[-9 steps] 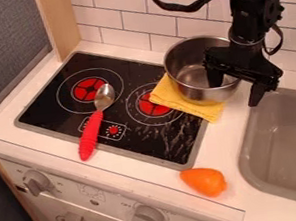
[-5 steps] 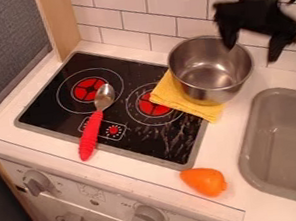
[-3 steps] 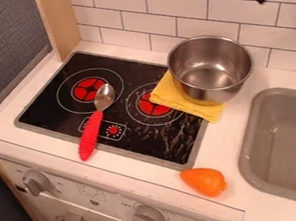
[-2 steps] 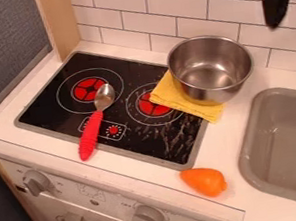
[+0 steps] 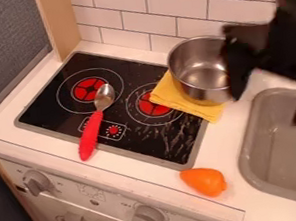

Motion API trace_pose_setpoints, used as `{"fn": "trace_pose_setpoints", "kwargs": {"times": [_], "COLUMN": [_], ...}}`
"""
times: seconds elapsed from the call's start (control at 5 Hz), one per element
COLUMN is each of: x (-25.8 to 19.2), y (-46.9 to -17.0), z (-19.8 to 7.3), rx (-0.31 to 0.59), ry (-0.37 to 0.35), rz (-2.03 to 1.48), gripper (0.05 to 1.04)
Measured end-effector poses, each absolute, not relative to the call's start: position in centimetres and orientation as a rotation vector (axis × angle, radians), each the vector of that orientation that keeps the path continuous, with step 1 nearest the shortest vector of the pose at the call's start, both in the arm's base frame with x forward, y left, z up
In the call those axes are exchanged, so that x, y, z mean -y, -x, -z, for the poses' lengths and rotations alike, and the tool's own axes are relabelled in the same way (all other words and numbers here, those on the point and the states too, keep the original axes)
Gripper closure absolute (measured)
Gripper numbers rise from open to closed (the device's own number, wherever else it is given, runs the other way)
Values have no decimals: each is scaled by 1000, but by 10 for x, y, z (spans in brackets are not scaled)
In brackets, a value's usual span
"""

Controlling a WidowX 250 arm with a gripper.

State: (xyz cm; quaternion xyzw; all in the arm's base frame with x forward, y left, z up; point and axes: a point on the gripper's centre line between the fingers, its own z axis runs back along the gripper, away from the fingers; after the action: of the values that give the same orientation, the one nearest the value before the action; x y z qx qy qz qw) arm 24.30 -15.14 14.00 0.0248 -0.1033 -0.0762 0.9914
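1. A round, smooth metal pot [image 5: 197, 71] is seen right of the frame's centre, in its upper half; its open mouth is turned upward, and its round shape gives it no clear long axis.
2. Under it, a soft, folded yellow cloth [image 5: 169, 94] is spread partly over the glassy black cooktop [image 5: 46, 109].
3. At the upper right, the pot's right side is covered from view by the black gripper [image 5: 269, 109]; its fingers are spread wide, with nothing held between them. Whether the pot is touched cannot be told.
4. Left of centre, a spoon [image 5: 91, 134] with a ridged red handle is laid lengthwise, its metal bowl pointed toward the top.
5. At the lower right, a smooth, tapered orange object [image 5: 204, 182] is placed near the grey sink [image 5: 277, 160].
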Motion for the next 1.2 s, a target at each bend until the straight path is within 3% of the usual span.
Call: {"fn": "trace_pose_setpoints", "kwargs": {"times": [0.4,0.6,0.8,1.2], "x": [127,117,110,108], "y": [-226,-223,-224,-232], "z": [-106,-90,-72,-46], "rx": [147,171,229,289], "ry": [-107,-128,-107,7], "rz": [64,18,-12,-37], "gripper": [82,82,82,82]}}
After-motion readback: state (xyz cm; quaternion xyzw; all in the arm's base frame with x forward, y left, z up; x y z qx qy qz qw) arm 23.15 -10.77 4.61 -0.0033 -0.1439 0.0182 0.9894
